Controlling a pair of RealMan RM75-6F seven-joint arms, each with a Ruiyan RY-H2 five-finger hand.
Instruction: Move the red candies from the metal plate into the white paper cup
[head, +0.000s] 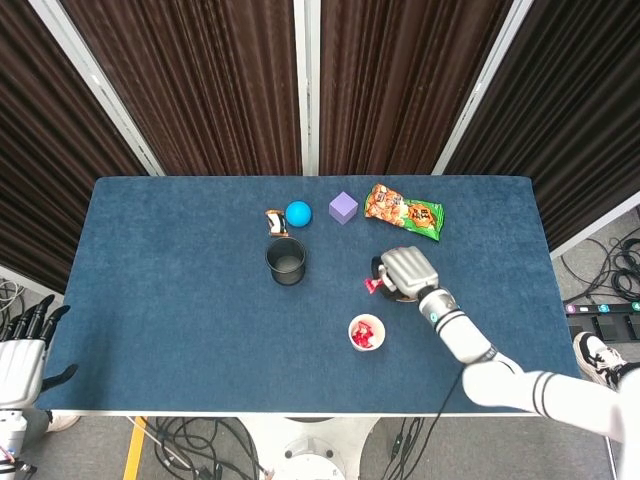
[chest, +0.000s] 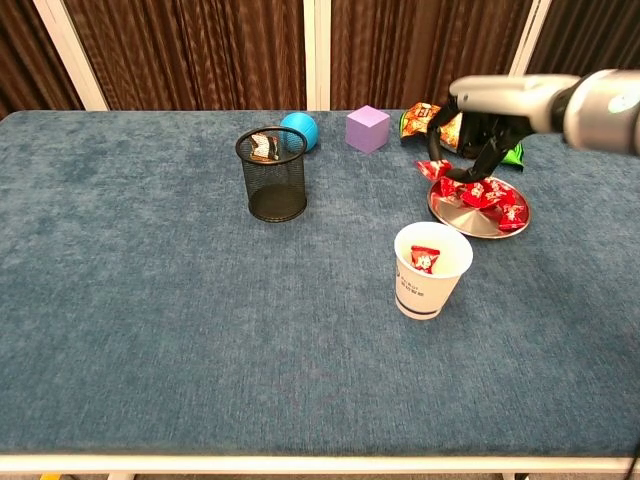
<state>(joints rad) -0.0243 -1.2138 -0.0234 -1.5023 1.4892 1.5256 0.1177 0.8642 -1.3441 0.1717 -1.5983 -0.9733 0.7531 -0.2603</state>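
My right hand (chest: 478, 125) pinches a red candy (chest: 436, 170) above the metal plate (chest: 462, 217), near the white paper cup (chest: 430, 272); my left hand (head: 22, 352) hangs open beside the bench (head: 170, 300).

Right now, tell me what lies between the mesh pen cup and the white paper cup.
Nothing: in the chest view, only bare blue tablecloth runs from the mesh pen cup to the white paper cup. The head view agrees.
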